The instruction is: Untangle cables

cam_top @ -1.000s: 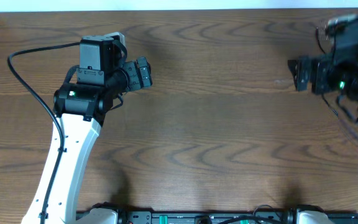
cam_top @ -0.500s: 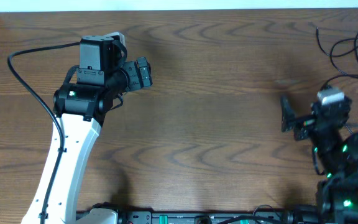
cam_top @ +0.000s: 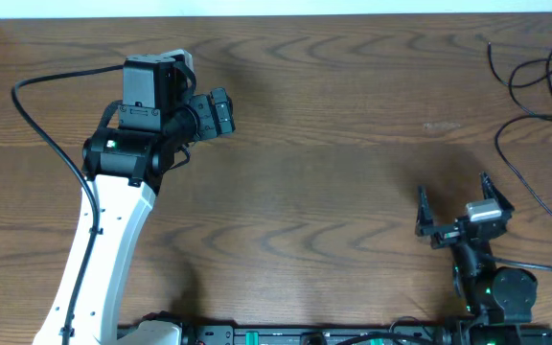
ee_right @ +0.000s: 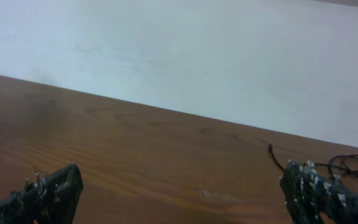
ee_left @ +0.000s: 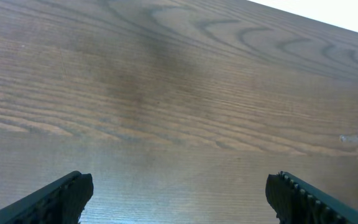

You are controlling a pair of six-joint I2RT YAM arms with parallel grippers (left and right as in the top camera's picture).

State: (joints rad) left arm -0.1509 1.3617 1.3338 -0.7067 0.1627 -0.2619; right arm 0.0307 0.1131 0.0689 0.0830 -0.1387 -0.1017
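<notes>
Overhead showed left tool (cam_top: 221, 112) and right tool (cam_top: 456, 205) open and empty; a careless pull could drag the edge-lying cables (cam_top: 497, 146) off the tabletop (cam_top: 333, 144).

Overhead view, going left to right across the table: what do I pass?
Left gripper, open → right gripper, open → cables at the table's right edge.

Even, moderately bright light, soft diffuse shadows on the table (cam_top: 333, 144), overhead view sharp, wrist views slightly soft
</notes>
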